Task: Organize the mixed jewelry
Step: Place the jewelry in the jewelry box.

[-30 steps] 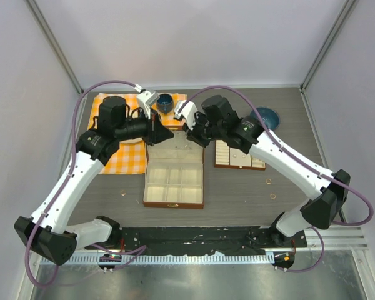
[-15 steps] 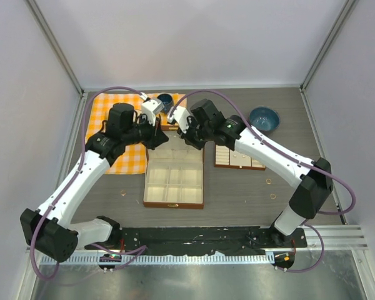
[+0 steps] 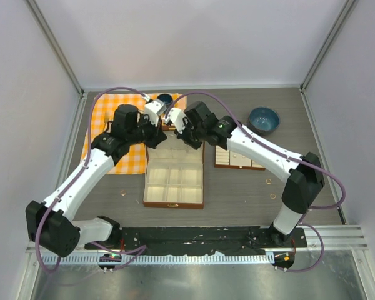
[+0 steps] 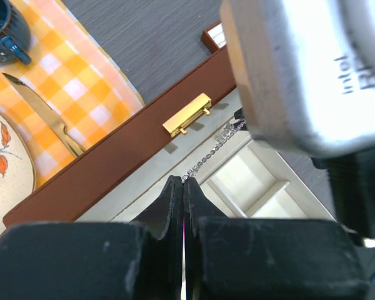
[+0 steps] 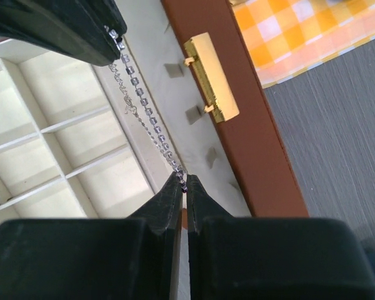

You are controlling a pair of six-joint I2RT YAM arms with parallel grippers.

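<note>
Silver chain necklace (image 5: pixel 144 112) stretches between left hand (image 4: pixel 184 180) and right hand (image 5: pixel 184 180), both clenched on it just above the open box (image 5: pixel 262 169), not yet stowed, while rings (image 3: pixel 269 182) wait unsorted on the surface (image 3: pixel 237 194), well away from both hands.

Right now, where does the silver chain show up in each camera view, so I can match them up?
Top external: too thin to make out; it spans between left gripper and right gripper above the brown box.
Left wrist: silver chain runs from centre up to the right.
Right wrist: it runs diagonally from upper left to centre.
Shared landmark: the box's gold clasp in both wrist views.
</note>
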